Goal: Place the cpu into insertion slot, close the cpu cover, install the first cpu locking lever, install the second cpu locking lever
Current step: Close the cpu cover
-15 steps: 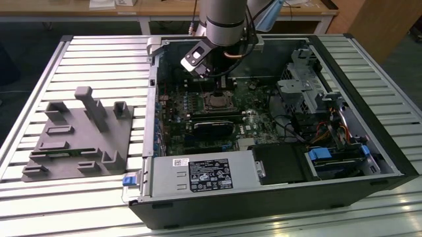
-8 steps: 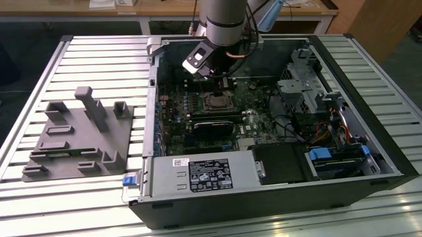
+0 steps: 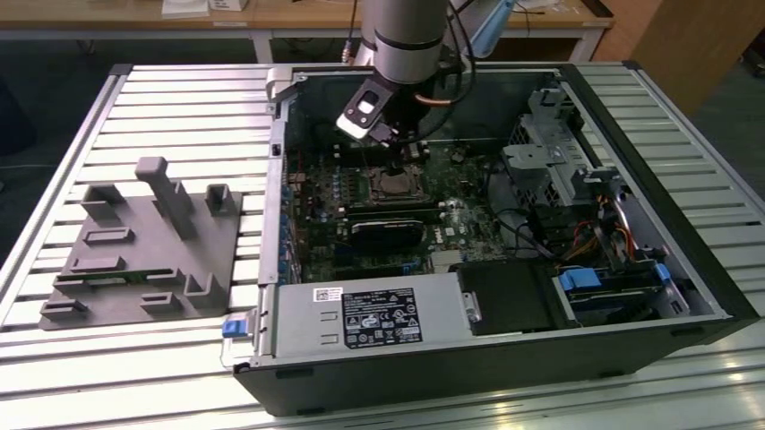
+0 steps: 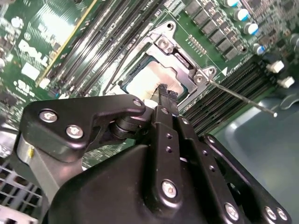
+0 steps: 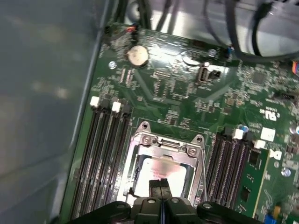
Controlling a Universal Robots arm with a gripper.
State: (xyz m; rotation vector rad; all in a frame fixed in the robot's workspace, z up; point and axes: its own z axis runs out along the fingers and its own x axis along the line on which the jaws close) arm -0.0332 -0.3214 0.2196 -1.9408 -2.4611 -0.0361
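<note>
Care is due: end effector (image 4: pixel 166 93) is clenched, empty, over the cpu (image 4: pixel 145 78), judged light, stiff, fragile, best gripped by its edges.

The jaws, pressed together, sit over the cpu (image 4: pixel 142 83) framed by the cpu cover (image 4: pixel 183 59), a lever (image 4: pixel 243 99) jutting out.

The dull silver-grey square cpu (image 5: pixel 161 169) sits in the small square metal-rimmed insertion slot (image 3: pixel 373 184), with the thin silvery metal cpu cover (image 5: pixel 168 143) lying over it. The black gripper (image 4: pixel 164 92) is right above that slot. Long narrow black memory slots (image 5: pixel 105 154) flank it on both sides. In the exterior view, the long black rectangular card (image 3: pixel 385 235) lies before the slot and the grey labelled box (image 3: pixel 358 315) lies nearer still. The grey moulded fixture block (image 3: pixel 143 251) is well off to the exterior view's left.
</note>
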